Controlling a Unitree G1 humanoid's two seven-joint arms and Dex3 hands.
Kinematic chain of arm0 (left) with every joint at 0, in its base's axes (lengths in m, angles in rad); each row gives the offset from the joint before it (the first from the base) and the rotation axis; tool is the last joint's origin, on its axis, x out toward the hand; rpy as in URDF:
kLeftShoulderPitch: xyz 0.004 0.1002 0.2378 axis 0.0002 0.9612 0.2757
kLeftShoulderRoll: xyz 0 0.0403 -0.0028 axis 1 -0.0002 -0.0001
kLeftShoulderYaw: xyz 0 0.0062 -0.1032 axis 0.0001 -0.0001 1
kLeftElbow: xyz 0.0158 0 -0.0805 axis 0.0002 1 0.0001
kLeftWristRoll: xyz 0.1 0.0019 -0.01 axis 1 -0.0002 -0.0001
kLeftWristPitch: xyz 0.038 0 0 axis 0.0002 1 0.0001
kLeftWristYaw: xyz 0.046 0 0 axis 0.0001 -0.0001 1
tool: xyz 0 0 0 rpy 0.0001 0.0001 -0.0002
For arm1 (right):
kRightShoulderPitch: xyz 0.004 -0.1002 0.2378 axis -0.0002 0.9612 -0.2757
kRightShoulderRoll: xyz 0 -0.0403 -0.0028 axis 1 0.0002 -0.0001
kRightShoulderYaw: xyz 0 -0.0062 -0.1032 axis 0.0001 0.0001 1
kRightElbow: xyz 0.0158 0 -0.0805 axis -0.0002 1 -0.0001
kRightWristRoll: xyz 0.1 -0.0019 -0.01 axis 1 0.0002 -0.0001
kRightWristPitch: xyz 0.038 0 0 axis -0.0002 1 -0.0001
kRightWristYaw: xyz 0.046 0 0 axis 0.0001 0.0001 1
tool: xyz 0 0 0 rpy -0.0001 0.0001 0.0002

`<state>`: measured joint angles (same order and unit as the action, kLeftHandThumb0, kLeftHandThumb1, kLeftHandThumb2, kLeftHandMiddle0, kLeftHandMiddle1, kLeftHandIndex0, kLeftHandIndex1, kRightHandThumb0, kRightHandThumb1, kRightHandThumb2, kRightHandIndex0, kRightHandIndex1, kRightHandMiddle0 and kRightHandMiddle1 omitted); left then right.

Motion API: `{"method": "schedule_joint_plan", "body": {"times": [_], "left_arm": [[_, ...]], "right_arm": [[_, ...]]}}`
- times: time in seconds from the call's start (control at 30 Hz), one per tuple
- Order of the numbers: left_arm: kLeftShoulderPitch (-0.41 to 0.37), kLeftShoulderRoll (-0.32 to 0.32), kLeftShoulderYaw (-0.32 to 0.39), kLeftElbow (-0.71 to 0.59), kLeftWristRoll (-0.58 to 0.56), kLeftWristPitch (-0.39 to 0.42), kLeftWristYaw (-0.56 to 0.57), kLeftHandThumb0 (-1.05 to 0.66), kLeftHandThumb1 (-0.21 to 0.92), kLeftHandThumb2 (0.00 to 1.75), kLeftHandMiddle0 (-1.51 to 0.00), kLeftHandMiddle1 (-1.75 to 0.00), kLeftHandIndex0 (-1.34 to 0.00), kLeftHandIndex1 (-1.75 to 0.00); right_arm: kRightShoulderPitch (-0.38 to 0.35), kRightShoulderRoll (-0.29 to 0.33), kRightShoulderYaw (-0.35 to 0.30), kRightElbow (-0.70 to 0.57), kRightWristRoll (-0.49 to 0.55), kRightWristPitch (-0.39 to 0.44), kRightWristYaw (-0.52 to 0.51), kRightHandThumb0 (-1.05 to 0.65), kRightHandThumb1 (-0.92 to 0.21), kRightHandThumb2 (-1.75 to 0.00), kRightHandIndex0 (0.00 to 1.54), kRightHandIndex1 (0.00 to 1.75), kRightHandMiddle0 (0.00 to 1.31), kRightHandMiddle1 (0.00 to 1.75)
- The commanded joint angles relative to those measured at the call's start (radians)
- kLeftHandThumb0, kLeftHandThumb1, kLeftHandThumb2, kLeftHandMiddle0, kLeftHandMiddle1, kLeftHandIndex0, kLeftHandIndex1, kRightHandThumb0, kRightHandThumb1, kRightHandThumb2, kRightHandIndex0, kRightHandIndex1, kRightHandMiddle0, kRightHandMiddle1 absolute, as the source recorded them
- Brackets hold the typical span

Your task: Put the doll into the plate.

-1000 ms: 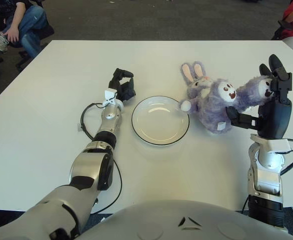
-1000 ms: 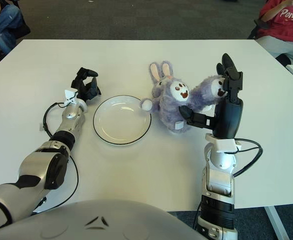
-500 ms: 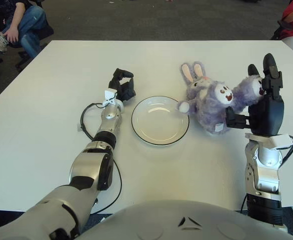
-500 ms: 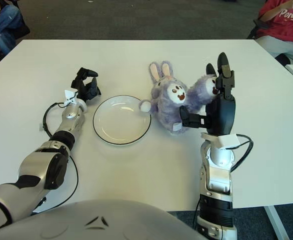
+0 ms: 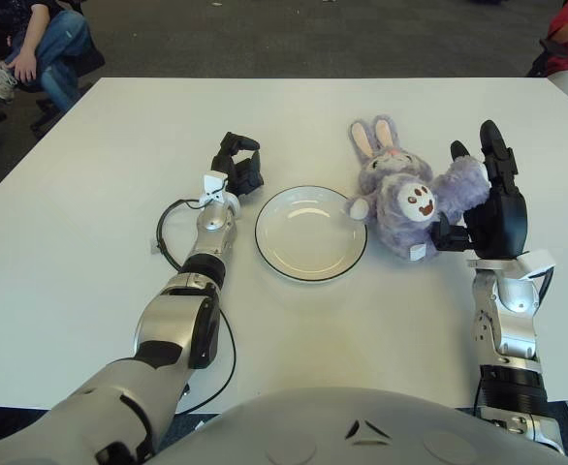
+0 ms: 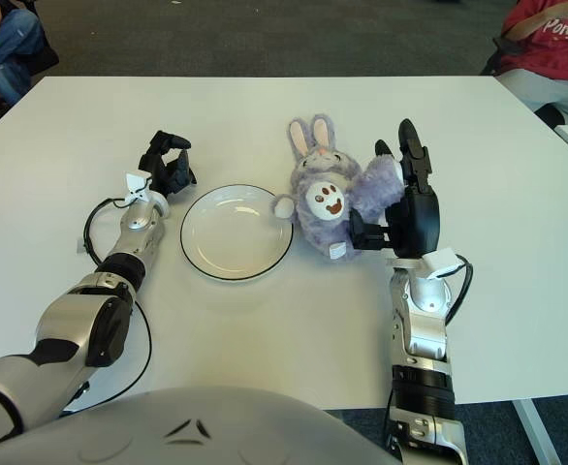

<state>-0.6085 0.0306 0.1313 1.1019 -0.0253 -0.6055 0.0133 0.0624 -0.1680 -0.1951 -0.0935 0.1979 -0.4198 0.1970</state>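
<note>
White table (image 5: pixel 90 194) spreads wide under both hands. Far beyond the left hand, a seated person in blue jeans (image 5: pixel 42 39) sits at the corner. Beyond the right hand, someone in a red shirt (image 6: pixel 551 48) is at the edge.

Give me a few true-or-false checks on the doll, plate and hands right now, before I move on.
1. The doll lies inside the plate. False: it is on the table, to the right of the plate.
2. The right hand is at the doll's right side, fingers against its plush. True.
3. The plate holds nothing. True.
4. The left hand holds the plate's rim. False: it shows left of the plate, fingers curled, holding nothing.
5. The doll's ears point toward the table's far edge. True.
</note>
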Motion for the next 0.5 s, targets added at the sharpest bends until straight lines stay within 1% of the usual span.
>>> {"method": "schedule_joint_plan", "body": {"times": [0.0, 0.03, 0.07, 0.13, 0.23, 0.3, 0.47], "left_arm": [[0.109, -0.009, -0.005, 0.064, 0.008, 0.025, -0.012, -0.37, 0.73, 0.79, -0.95, -1.75, -0.31, -1.75], [0.109, -0.009, -0.005, 0.065, 0.007, 0.025, -0.013, -0.37, 0.72, 0.80, -0.95, -1.75, -0.31, -1.75], [0.108, -0.008, -0.005, 0.065, 0.008, 0.025, -0.014, -0.37, 0.72, 0.80, -0.95, -1.75, -0.31, -1.75], [0.108, -0.008, -0.005, 0.066, 0.008, 0.024, -0.016, -0.37, 0.72, 0.80, -0.95, -1.75, -0.32, -1.75], [0.107, -0.007, -0.005, 0.068, 0.008, 0.025, -0.018, -0.38, 0.72, 0.81, -0.95, -1.75, -0.32, -1.75], [0.107, -0.007, -0.004, 0.068, 0.007, 0.027, -0.019, -0.38, 0.71, 0.81, -0.95, -1.75, -0.32, -1.75], [0.107, -0.005, -0.007, 0.070, 0.011, 0.026, -0.022, -0.38, 0.71, 0.81, -0.95, -1.75, -0.32, -1.75]], "right_arm": [[0.016, -0.031, 0.010, -0.007, -0.045, -0.021, 0.021, -0.41, -0.28, -1.03, 0.15, 0.01, 0.00, 0.03], [0.017, -0.037, 0.012, -0.005, -0.065, -0.031, 0.023, -0.50, -0.35, -0.94, 0.14, 0.01, 0.00, 0.02], [0.019, -0.049, 0.015, -0.006, -0.083, -0.040, 0.029, -0.53, -0.37, -0.91, 0.13, 0.01, 0.00, 0.02], [0.020, -0.068, 0.022, -0.003, -0.110, -0.057, 0.040, -0.63, -0.47, -0.78, 0.12, 0.00, 0.00, 0.01], [0.017, -0.087, 0.029, 0.005, -0.144, -0.083, 0.045, -0.70, -0.53, -0.69, 0.09, 0.00, 0.00, 0.00], [0.016, -0.096, 0.033, 0.010, -0.168, -0.103, 0.043, -0.73, -0.55, -0.65, 0.08, 0.00, 0.01, 0.01], [0.021, -0.112, 0.045, 0.014, -0.187, -0.116, 0.047, -0.80, -0.62, -0.54, 0.03, 0.00, 0.00, 0.05]]}}
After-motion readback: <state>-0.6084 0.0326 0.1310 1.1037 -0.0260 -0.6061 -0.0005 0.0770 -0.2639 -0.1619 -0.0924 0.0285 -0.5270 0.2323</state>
